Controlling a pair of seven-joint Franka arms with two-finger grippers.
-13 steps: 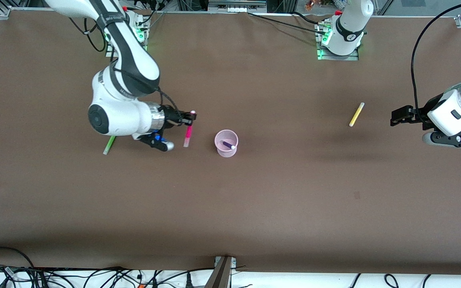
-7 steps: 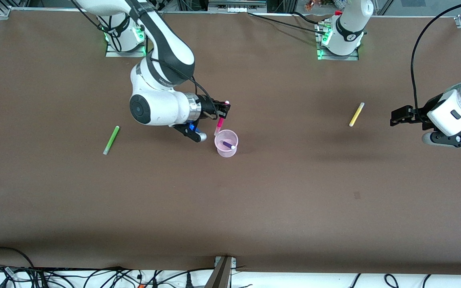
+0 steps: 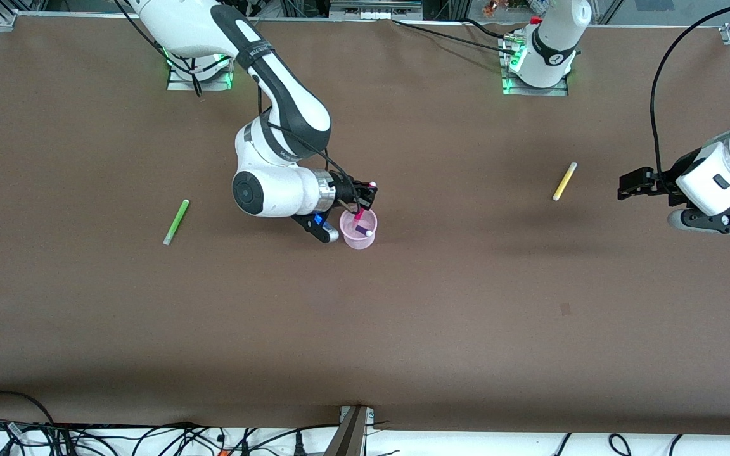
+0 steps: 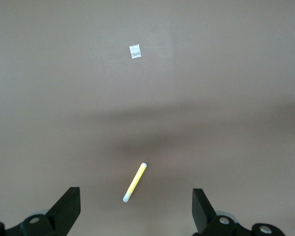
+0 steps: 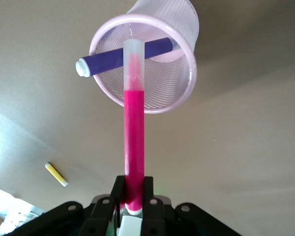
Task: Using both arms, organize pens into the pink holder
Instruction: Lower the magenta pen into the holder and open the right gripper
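The right arm reaches out from its base with the wrist turned sideways. The right gripper [image 3: 367,194] sits over the pink holder [image 3: 347,233] and is clamped on the magenta-pink pen [image 5: 134,137]. That pen hangs tip-down, its pale end just above the holder's rim.

The left arm waits at its own end of the table. The left gripper [image 3: 628,185] has its fingers spread wide with nothing between them, up in the air over bare table near the yellow pen [image 3: 564,181].

There's lots of open brown table [image 3: 403,316] all round the holder.

The dark purple pen [image 5: 122,56] is already in the holder, leaning across it. The green pen [image 3: 176,221] lies flat toward the right arm's end, well apart from the holder.
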